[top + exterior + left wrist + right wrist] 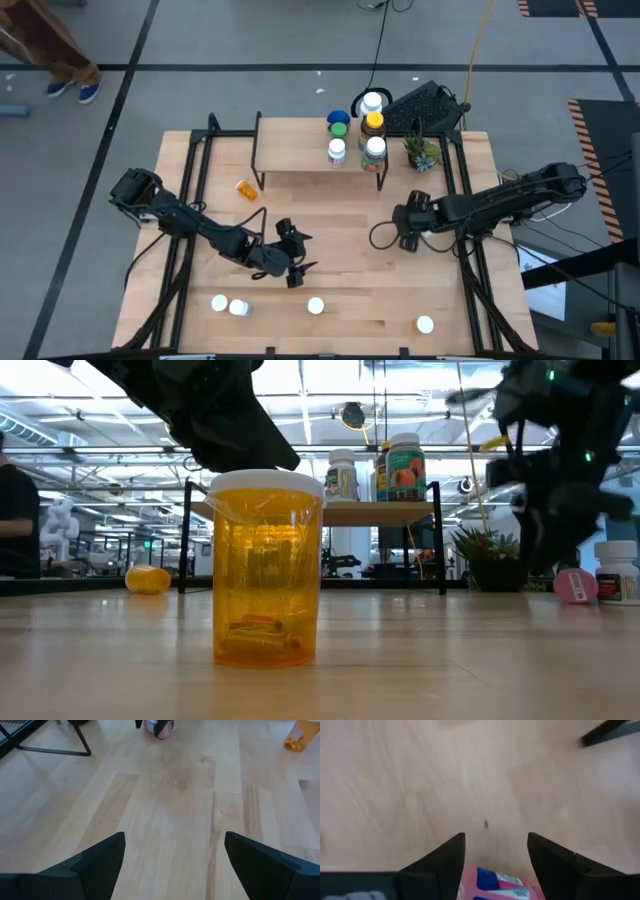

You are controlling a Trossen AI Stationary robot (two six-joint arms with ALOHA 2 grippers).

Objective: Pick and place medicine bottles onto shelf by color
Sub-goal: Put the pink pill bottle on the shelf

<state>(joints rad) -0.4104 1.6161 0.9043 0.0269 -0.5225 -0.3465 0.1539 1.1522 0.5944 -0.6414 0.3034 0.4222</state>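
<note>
The shelf (310, 150) stands at the table's far side, with several medicine bottles (373, 124) grouped on its right end. An orange bottle (246, 188) lies on its side on the table near the shelf's left legs. Several white-capped bottles (315, 306) stand along the near edge; the closest is orange (265, 570). My left gripper (298, 262) hangs open over bare wood at centre-left (172, 865). At centre-right, my right gripper (400, 232) is part open at a pink bottle (502, 887). My right gripper does not hold the pink bottle yet. The fingers point toward the table's left, slanting down. The bottle (575, 586) rests on the tabletop.
A small potted plant (421, 152) stands on the table by the shelf's right end. A white bottle (617, 572) stands beside the pink one. Bare wood lies between the two grippers. Black frame rails (185, 190) run along both table sides. A person's feet (72, 88) show at far left.
</note>
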